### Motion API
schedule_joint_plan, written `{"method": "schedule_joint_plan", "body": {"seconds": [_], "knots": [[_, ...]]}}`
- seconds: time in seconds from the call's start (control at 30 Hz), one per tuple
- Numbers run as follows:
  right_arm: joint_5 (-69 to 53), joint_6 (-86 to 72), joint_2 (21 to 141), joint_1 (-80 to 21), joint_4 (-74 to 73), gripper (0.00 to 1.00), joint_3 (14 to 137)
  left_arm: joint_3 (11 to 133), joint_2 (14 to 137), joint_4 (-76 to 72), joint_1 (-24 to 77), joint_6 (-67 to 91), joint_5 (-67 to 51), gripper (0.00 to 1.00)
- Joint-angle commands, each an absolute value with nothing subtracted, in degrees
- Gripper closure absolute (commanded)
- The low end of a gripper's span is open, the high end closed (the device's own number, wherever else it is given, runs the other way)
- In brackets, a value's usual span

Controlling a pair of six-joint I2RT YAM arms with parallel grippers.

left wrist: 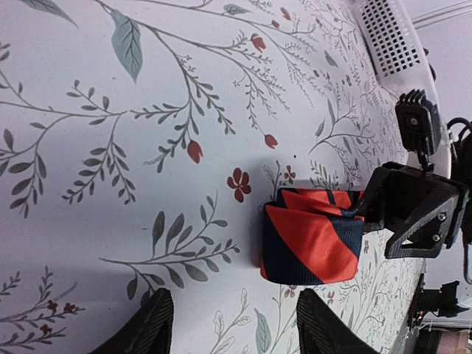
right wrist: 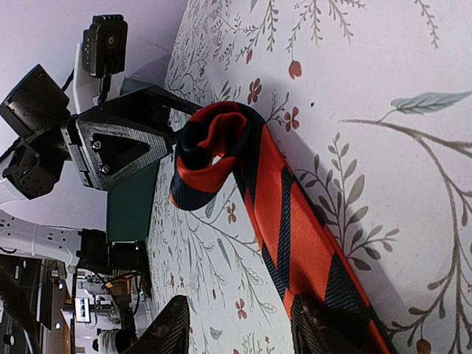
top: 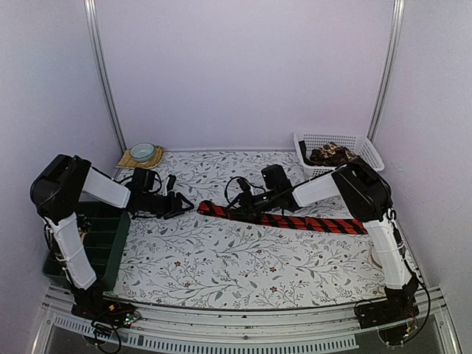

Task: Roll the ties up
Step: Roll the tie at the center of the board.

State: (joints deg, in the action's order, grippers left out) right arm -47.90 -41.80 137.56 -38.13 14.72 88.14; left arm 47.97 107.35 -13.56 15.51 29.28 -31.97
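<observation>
- Two claws meet nose to nose near the middle of the table [top: 221,258].
- The left claw [left wrist: 234,299] is spread wide, with nothing in it. It points toward 3 o'clock, at the curled end of the tie, and hangs just short of it.
- The red tie with black stripes [top: 317,223] lies on the table. Its end at 9 o'clock is curled into a small loose loop [right wrist: 214,151]. The rest runs out flat toward 3 o'clock.
- The right claw [right wrist: 242,302] is spread apart too and grips nothing. It hangs over the flat strip, which passes just beside one finger [right wrist: 317,328].
- Some other ties [top: 332,153] sit in a white basket [top: 369,147] at 1 o'clock.
- The tie looks soft, thin and light, and maybe a bit slippery. I think the loop would flop open if nothing held it. A good place to pinch is the curled end, across its width, while the other claw presses the flat strip down.
</observation>
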Motion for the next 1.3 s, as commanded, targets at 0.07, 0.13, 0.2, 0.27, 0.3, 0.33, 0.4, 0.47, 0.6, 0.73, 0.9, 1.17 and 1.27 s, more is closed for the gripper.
{"method": "schedule_joint_plan", "body": {"seconds": [0.07,0.13,0.2,0.27,0.3,0.33,0.4,0.47,0.6,0.73,0.9,1.17,1.27], "knots": [[-44.5,-41.6,131.8,-37.3,8.9,0.53,83.1,49.5,109.6,-16.3,18.2,31.7,-32.5,0.42],[-44.5,-41.9,130.9,-37.2,8.8,0.53,81.7,50.3,109.9,-16.5,19.1,32.0,-32.6,0.42],[-44.7,-42.2,129.7,-36.8,9.4,0.53,79.8,50.8,110.1,-16.7,20.6,32.3,-32.4,0.42],[-44.9,-42.5,128.5,-36.6,9.7,0.53,78.0,51.0,110.3,-17.4,21.4,32.7,-32.3,0.42],[-45.0,-42.5,128.0,-36.6,9.6,0.53,77.7,51.1,110.4,-17.8,21.7,33.0,-32.2,0.42],[-45.2,-42.2,127.4,-36.5,9.4,0.53,77.3,51.2,110.6,-18.0,22.0,33.0,-32.0,0.42],[-46.0,-41.5,126.3,-36.5,9.1,0.53,77.3,51.5,111.1,-18.0,22.2,33.0,-31.7,0.42],[-47.4,-40.9,125.0,-36.6,9.1,0.53,77.5,51.8,111.6,-17.8,22.3,33.0,-31.4,0.42],[-48.2,-39.9,121.9,-36.7,7.7,0.52,79.1,52.4,111.6,-17.7,22.2,32.6,-31.0,0.42],[-47.1,-40.5,121.0,-36.9,6.6,0.52,82.5,54.0,112.1,-16.0,22.3,31.9,-30.0,0.42],[-45.9,-42.8,124.4,-37.4,6.9,0.53,89.0,55.2,115.1,-15.2,22.5,31.6,-29.0,0.43],[-43.1,-47.1,135.7,-38.3,6.0,0.53,102.1,56.1,115.7,-13.3,23.4,29.9,-27.4,0.45],[-41.8,-48.2,139.5,-38.6,5.8,0.54,105.6,56.4,116.0,-13.0,23.5,29.5,-27.6,0.46]]}}
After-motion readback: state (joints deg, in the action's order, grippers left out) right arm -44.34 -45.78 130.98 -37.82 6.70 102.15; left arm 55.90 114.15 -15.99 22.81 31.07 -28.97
